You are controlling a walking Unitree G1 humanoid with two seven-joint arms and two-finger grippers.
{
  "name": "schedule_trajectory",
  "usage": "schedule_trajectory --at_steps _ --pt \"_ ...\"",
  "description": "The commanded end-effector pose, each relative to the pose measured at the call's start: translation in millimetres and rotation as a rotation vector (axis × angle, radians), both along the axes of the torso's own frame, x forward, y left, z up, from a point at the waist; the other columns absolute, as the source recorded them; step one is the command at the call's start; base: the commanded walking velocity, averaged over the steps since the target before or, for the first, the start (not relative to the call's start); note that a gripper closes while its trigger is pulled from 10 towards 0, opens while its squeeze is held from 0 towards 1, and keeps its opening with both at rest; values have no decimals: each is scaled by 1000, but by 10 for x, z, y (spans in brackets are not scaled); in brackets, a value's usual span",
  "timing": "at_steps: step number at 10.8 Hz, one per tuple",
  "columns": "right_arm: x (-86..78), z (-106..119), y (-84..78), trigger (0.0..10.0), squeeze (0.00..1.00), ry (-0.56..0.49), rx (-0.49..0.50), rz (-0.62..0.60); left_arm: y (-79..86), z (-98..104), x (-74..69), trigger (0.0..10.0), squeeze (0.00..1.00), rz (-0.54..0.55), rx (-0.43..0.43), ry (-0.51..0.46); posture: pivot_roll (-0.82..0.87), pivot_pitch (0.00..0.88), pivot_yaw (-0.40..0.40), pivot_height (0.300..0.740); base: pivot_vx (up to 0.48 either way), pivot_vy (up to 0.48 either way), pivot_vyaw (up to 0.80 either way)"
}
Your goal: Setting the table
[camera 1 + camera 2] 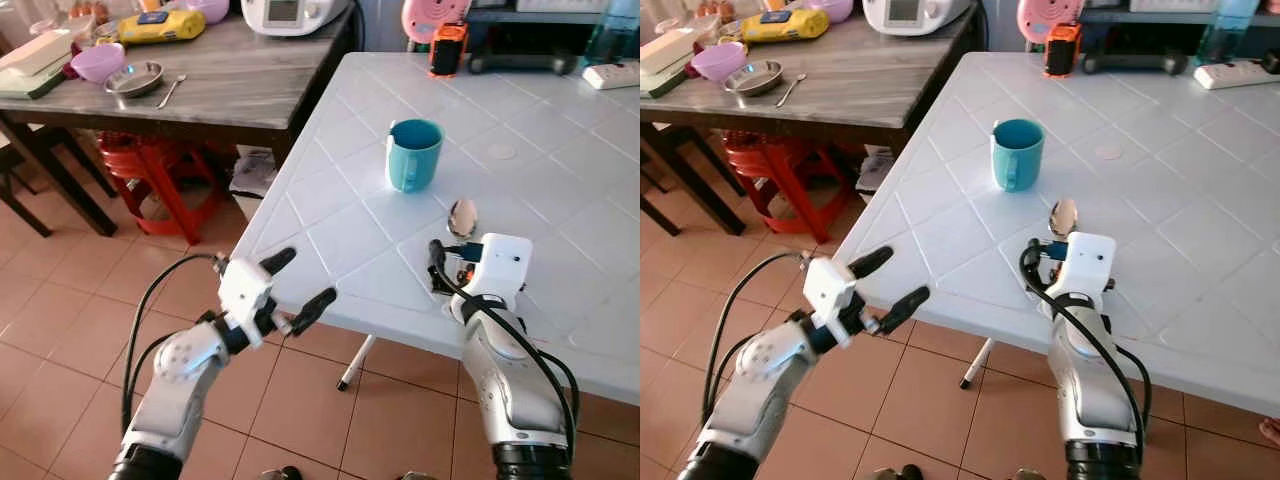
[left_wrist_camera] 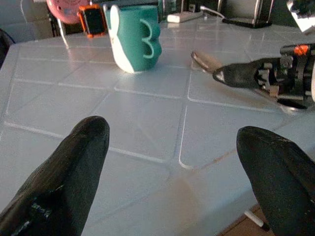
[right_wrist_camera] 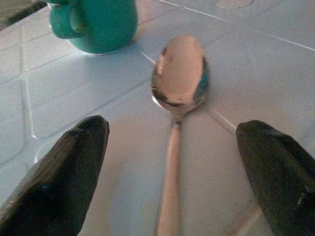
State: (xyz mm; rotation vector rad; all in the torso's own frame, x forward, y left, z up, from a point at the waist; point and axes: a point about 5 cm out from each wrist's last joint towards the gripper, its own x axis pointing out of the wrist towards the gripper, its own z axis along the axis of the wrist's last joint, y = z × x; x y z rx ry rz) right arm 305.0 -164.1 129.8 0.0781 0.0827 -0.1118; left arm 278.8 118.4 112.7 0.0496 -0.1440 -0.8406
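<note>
Spoon [image 3: 178,83] lies flat on the white table [image 1: 560,160], bowl up and pointing toward the teal mug [image 1: 413,153] just beyond it, which looks like a place setting being laid out beside the drink. Its handle runs back between the two fingers of the right gripper [image 3: 172,162], which are spread wide to either side and touch nothing, so the spoon appears to rest on the table by itself. The left gripper [image 1: 300,285] hovers at the table's near edge, fingers also wide apart and empty, apparently idle, well apart from the spoon.
</note>
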Motion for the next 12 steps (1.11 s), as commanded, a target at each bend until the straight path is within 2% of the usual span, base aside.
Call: schedule_trajectory --at_steps 1,2,3,4,7,8,9,10,11,12 --pt "56 -2 73 10000 0 19 3 35 69 -25 -16 10000 0 1 20 0 -108 141 114 740 0 0 0" --pt "112 17 92 9765 0 31 -13 43 73 -35 -29 10000 0 -1 21 2 -107 140 114 740 0 0 0" --pt "141 -25 112 3059 0 75 -9 42 63 -45 -44 10000 0 -4 20 3 -104 137 111 740 0 0 0" --pt "125 -80 167 0 0 123 -10 59 46 -45 -60 10000 0 -12 23 -3 -98 135 105 740 0 0 0" --pt "-53 -235 215 0 0 216 -26 75 80 -32 -62 10000 0 -9 25 -7 -98 136 104 740 0 0 0" --pt "-96 -247 212 3294 0 227 -35 74 83 -35 -61 10000 0 -9 27 -6 -100 135 106 740 0 0 0" --pt "-135 -259 201 7176 0 237 -33 66 84 -36 -57 10000 0 -11 27 -5 -103 134 110 740 0 0 0" --pt "-160 -282 172 7647 0 250 -40 49 76 -33 -53 10000 0 -13 26 -5 -103 135 112 740 0 0 0" --pt "-179 -313 118 5059 0 261 -45 20 56 -23 -47 10000 0 -15 22 -9 -103 135 114 740 0 0 0" --pt "-186 -317 60 5373 0 261 -67 1 37 3 -48 10000 0 -18 12 -18 -104 137 115 740 0 0 0"
